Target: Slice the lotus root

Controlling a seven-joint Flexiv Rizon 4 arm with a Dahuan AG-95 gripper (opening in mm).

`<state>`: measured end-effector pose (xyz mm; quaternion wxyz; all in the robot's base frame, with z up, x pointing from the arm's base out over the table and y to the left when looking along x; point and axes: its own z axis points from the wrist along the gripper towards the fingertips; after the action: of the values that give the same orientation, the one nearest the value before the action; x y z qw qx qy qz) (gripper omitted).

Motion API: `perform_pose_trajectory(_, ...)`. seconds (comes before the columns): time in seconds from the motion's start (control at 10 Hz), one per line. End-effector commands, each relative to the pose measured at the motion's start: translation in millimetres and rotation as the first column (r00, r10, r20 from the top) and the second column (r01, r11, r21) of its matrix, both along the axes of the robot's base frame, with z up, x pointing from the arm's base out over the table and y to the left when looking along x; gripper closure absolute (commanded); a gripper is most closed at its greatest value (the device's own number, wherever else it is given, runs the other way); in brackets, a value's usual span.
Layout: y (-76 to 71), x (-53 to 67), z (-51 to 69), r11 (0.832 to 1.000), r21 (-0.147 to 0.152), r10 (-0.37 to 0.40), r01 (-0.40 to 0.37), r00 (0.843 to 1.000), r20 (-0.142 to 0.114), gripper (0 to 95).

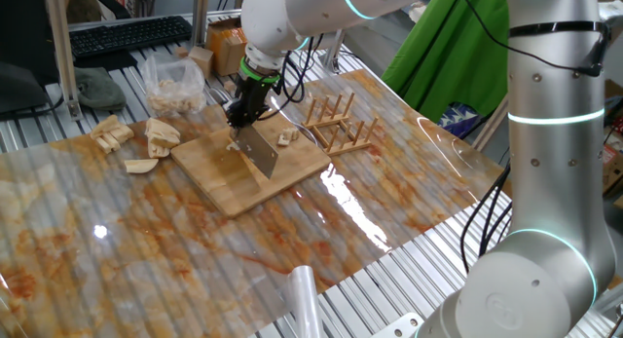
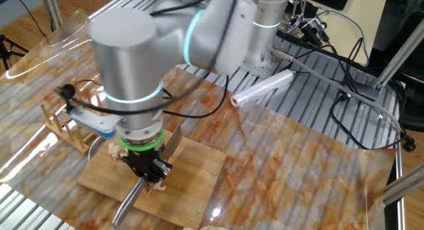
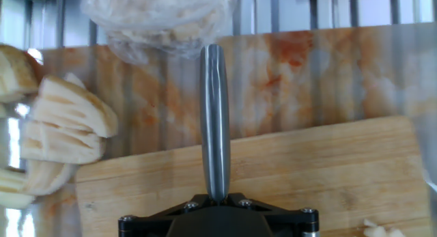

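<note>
My gripper (image 1: 241, 112) is clamped on the knife (image 1: 259, 151) handle — blade edge resting on the cutting board (image 1: 255, 163). Lotus root pieces (image 1: 285, 137) lie on the board beside the blade — others sit off its left edge.

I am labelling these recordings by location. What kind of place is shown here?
Probably a robotics lab bench, not a kitchen: the robot arm stands by loose cables, a keyboard sits behind, and a cutting board serves the food task.

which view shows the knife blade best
One fixed view: the knife shows its flat side, standing on the cutting board, held by the gripper. The other fixed view shows only part of it under the arm; the hand view shows just the handle, not the blade.
</note>
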<state>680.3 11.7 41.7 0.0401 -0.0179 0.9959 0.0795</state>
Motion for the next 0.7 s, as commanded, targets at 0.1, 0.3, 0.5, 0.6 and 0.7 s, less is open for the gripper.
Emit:
perform_pose_trajectory(0.1,2.7,-4.0,10.6,1.000,-0.022,-0.003,0.003,1.000,-0.004,95.0)
perform_pose_trajectory(0.3,3.2,-6.4,20.4,1.000,-0.028,-0.003,0.003,1.000,-0.012,95.0)
perform_pose_trajectory(0.5,-0.9,-7.8,30.5,0.999,-0.039,0.013,-0.013,1.000,-0.021,95.0)
perform_pose_trajectory(0.6,-3.4,-7.5,34.5,0.999,-0.048,0.024,-0.025,0.999,-0.025,95.0)
perform_pose_trajectory(0.7,-8.5,-4.4,40.8,0.997,-0.054,0.056,-0.058,0.998,-0.029,95.0)
